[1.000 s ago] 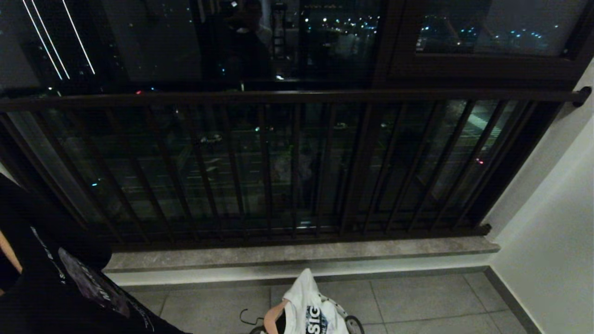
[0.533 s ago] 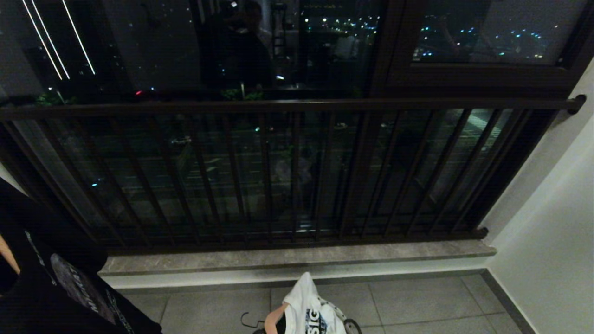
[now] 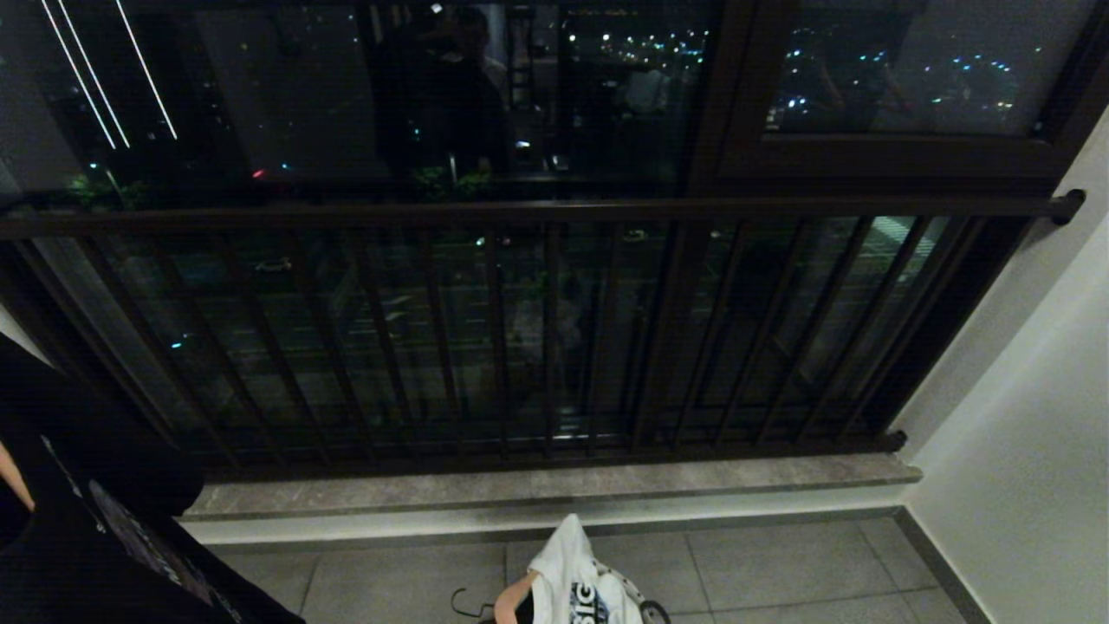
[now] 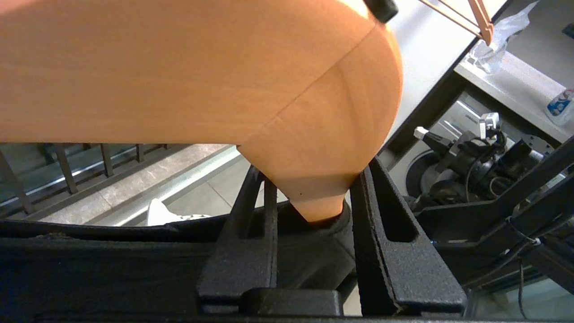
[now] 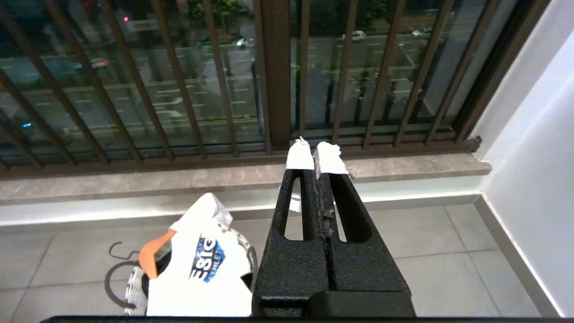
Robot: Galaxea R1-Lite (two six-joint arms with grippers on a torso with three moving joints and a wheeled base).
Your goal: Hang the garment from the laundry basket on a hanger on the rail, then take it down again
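Note:
My left gripper [image 4: 314,169] is shut on the neck of an orange wooden hanger [image 4: 202,72], one finger on each side. A black printed garment [image 4: 89,269] hangs on that hanger, and it fills the lower left corner of the head view [image 3: 95,529]. The laundry basket [image 5: 134,287] stands on the tiled floor by the sill, with a white printed garment [image 5: 202,264] and a second orange hanger [image 5: 154,251] sticking out of it. My right gripper [image 5: 317,154] is parked above the floor to the basket's right, shut and empty. The rail is out of view.
A dark brown window guard [image 3: 537,210] with upright bars runs across the window above a grey stone sill [image 3: 554,485]. A white wall [image 3: 1022,451] closes the right side. Grey floor tiles [image 3: 780,563] lie to the right of the basket.
The whole head view has slid downward as the camera moved: guard, sill and basket sit lower in the picture. The black garment shows less at the lower left. Both grippers are unchanged.

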